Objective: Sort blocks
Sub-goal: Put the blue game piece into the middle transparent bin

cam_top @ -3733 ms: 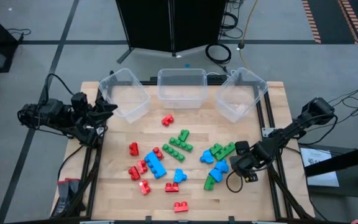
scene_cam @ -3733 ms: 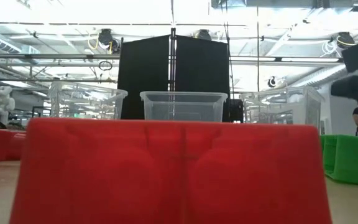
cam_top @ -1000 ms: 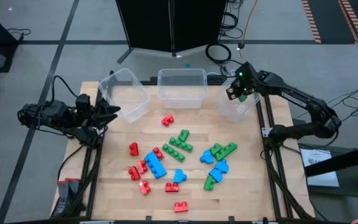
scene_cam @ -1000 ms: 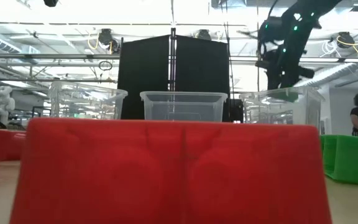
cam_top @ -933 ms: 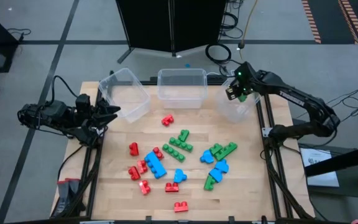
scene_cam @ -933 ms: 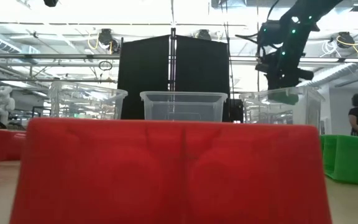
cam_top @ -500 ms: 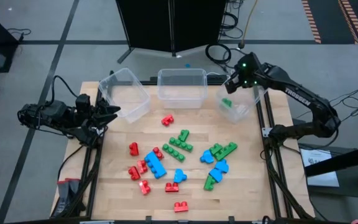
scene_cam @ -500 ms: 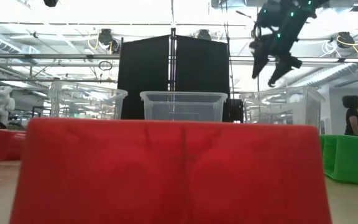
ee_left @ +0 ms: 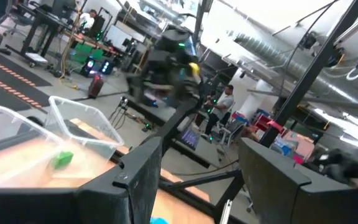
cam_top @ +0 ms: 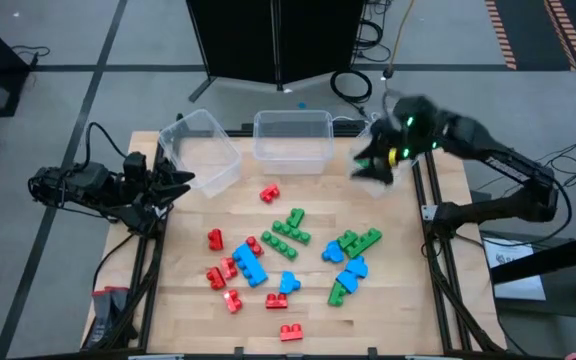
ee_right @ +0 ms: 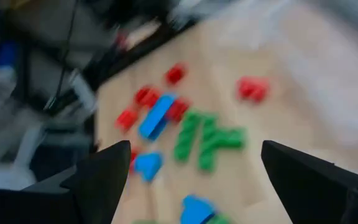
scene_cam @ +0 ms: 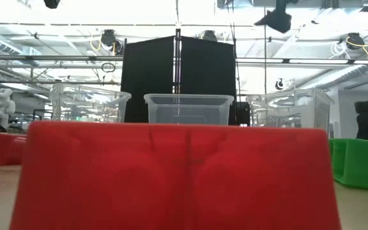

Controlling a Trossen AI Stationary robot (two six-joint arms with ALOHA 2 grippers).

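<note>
Red, blue and green blocks lie scattered on the wooden table: red ones (cam_top: 270, 193), green ones (cam_top: 288, 230) (cam_top: 358, 242) and blue ones (cam_top: 250, 265) (cam_top: 351, 270). The right wrist view shows them too, among them a blue block (ee_right: 157, 116) and a green one (ee_right: 207, 140). In the left wrist view one green block (ee_left: 61, 160) lies on the floor of the right clear bin (cam_top: 408, 135). My right gripper (cam_top: 371, 170) (ee_right: 197, 186) hangs open and blurred high over that bin's near left corner. My left gripper (cam_top: 175, 180) (ee_left: 194, 180) waits open at the table's left edge.
Three clear bins stand along the far edge: left (cam_top: 200, 150), middle (cam_top: 292, 140) and right. A red block (scene_cam: 177, 176) close to the low camera fills most of that view. A person (scene_cam: 366, 121) stands in the room beyond the table.
My right gripper has opened over the right bin and let go of a green block, which has dropped into the bin. The gripper has then risen fast, turned and tipped, and swung a little toward the table's middle.
</note>
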